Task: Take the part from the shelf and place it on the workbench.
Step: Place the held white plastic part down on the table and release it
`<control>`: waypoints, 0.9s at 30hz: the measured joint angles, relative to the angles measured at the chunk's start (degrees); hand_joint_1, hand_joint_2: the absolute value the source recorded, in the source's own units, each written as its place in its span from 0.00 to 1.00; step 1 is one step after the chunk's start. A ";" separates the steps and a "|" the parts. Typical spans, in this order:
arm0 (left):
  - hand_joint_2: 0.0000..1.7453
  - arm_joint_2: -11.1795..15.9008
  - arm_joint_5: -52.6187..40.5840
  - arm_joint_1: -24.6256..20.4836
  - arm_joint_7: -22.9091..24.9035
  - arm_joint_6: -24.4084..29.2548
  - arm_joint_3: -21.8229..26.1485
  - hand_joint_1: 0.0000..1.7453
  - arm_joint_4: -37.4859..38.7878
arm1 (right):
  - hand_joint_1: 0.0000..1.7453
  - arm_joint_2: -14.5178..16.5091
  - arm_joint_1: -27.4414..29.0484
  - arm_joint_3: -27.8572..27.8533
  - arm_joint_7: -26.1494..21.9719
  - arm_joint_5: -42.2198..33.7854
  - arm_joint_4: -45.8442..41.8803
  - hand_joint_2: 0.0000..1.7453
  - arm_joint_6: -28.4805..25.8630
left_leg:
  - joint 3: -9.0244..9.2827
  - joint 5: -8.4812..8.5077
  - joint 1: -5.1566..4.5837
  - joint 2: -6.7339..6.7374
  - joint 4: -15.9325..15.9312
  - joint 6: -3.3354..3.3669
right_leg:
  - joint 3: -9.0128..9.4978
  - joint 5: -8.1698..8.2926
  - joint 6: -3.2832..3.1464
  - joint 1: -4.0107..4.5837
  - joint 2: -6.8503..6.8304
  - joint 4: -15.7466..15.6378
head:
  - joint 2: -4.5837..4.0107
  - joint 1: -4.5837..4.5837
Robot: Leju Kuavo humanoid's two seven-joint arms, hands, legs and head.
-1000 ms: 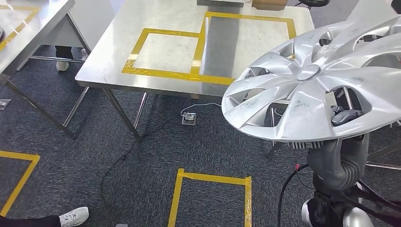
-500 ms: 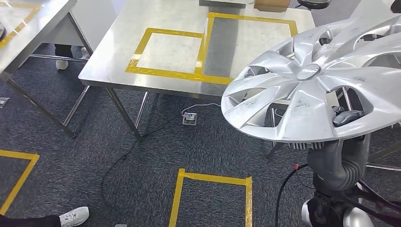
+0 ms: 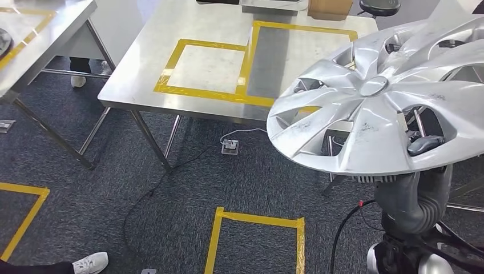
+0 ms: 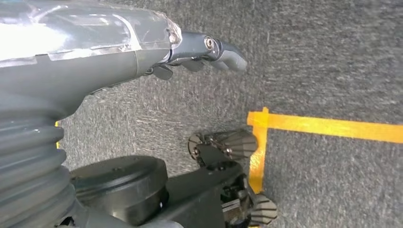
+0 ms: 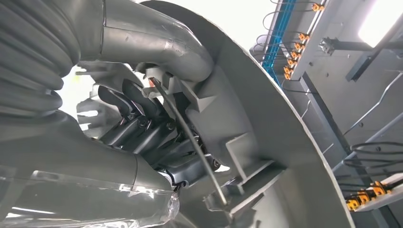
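Your right hand (image 3: 423, 144) grips the silver hubcap (image 3: 376, 94) mid-carry, left hand (image 4: 199, 50) empty, fingers loosely extended; next, reach the tabletop (image 3: 211, 23).

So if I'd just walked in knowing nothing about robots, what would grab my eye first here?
The big silver wheel cover, carried by the robot's right hand, whose dark fingers poke through one of its openings at the right of the head view. Next, the steel workbench beyond it, marked with bright yellow tape rectangles. The left hand hangs over the dark carpet, holding nothing.
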 joint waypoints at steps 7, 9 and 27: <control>1.00 0.38 -0.02 0.32 0.10 0.02 -0.02 0.00 0.03 | 1.00 0.10 -0.31 0.08 0.33 0.02 0.12 1.00 -0.04 | 1.31 -3.91 -0.38 3.86 2.38 -2.69 | 3.37 3.13 -2.05 0.17 -2.50 -9.42 | 0.00 0.13; 1.00 0.39 -0.02 0.09 0.13 0.02 -0.01 0.00 0.03 | 1.00 0.11 -0.28 0.06 0.34 0.03 0.10 1.00 -0.03 | 0.57 -6.03 -0.08 1.37 4.92 -2.85 | 3.42 2.81 -2.70 0.21 -0.87 -9.18 | 0.00 -0.75; 1.00 0.40 -0.01 0.38 0.25 0.09 0.00 0.00 0.02 | 1.00 0.42 -0.71 0.14 0.40 0.22 0.17 1.00 -0.34 | -6.61 -0.15 -1.20 -4.79 5.51 -0.21 | 4.87 1.98 -4.48 0.91 5.13 -9.80 | 0.00 -1.23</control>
